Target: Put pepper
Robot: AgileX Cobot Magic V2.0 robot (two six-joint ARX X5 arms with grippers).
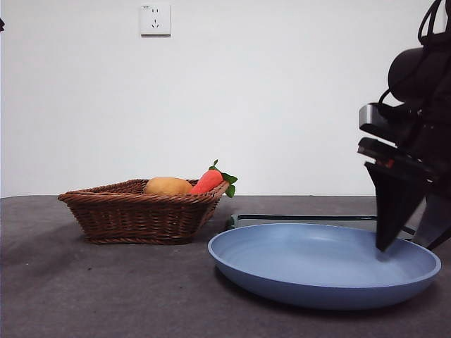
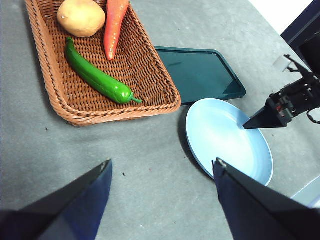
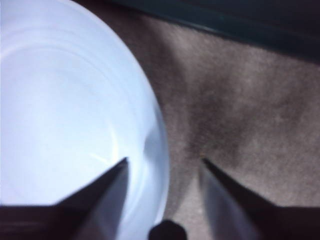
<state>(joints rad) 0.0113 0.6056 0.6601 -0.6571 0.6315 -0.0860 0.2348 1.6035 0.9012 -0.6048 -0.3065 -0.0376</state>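
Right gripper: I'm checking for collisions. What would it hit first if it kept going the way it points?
Probably the blue plate's rim: the right gripper is open and straddles it.

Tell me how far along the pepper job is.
Barely begun. The pepper lies in the basket beside the potato and carrot, ungripped. In hand: the right gripper sits open astride the blue plate's rim, one jaw inside, one outside. The left gripper hangs open above the table. Left: gripping and placing the pepper.
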